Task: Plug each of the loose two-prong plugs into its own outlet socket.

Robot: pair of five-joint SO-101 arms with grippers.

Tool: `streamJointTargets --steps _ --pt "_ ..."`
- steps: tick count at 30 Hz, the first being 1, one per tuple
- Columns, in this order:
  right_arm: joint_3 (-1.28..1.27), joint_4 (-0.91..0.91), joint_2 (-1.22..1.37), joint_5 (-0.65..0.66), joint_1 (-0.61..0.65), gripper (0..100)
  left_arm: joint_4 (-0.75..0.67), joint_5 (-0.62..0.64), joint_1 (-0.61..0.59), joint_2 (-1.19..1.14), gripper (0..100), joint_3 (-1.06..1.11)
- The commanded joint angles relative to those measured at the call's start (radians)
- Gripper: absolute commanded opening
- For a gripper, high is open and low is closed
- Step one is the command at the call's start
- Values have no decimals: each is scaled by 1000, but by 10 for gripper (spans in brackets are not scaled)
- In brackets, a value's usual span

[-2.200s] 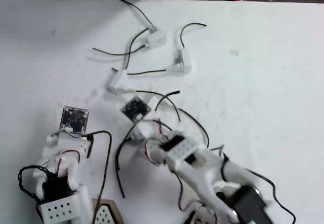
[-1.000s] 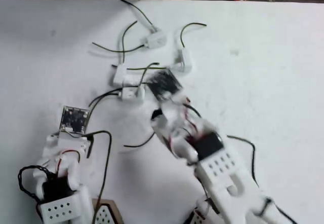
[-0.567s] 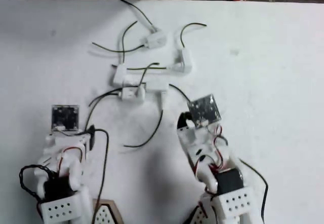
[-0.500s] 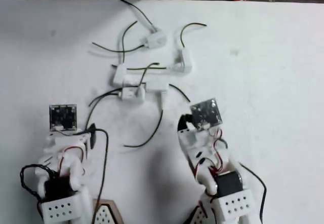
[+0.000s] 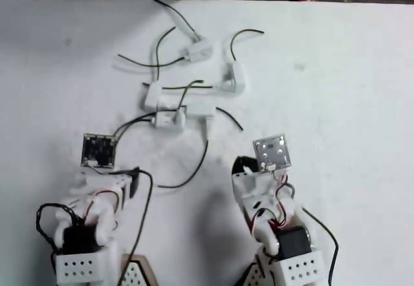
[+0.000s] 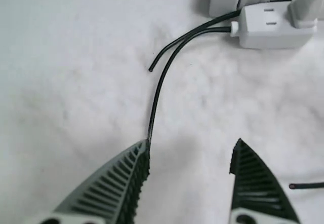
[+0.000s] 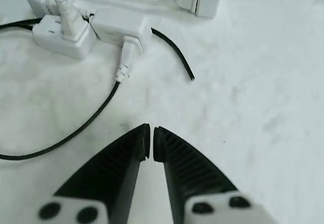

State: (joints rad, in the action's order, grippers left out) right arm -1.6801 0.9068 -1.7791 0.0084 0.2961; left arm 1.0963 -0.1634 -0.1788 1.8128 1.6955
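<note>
Left wrist view: the left gripper [image 6: 192, 150] hangs over the white table [image 6: 61, 57], fingers spread apart with nothing between them. A black cord [image 6: 159, 82] ends just beside one fingertip and runs up to a white outlet socket [image 6: 268, 29], which has a plug [image 6: 306, 8] seated at one end. Right wrist view: the right gripper [image 7: 151, 138] has its fingers pressed together, empty, near that socket. A second white block [image 7: 121, 26] lies touching the socket, its cord trailing toward the gripper. High view: further white connectors [image 5: 197, 50] lie beyond the cluster, well apart from both arms.
</note>
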Motion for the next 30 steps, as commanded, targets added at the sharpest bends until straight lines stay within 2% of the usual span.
streamJointTargets --steps 1,11,13,15,16,18,21,30 --pt "-11 90 -12 -6 -1 18 63 11 50 8 260 -3" --pt "-11 331 -12 -5 -5 19 150 9 90 8 242 -3" --pt "-11 331 -12 -3 -4 19 169 -14 99 8 163 -3" --pt "-11 335 -12 -6 5 19 190 -77 133 8 32 -3" --pt "-11 349 -12 -9 8 19 189 -91 145 8 11 -3" --pt "-11 355 -12 -9 10 19 189 -92 151 8 58 -3" --pt "-11 355 -12 -9 5 19 187 -92 150 8 24 -3" --pt "-11 355 -12 -9 5 19 187 -94 148 8 28 -3"
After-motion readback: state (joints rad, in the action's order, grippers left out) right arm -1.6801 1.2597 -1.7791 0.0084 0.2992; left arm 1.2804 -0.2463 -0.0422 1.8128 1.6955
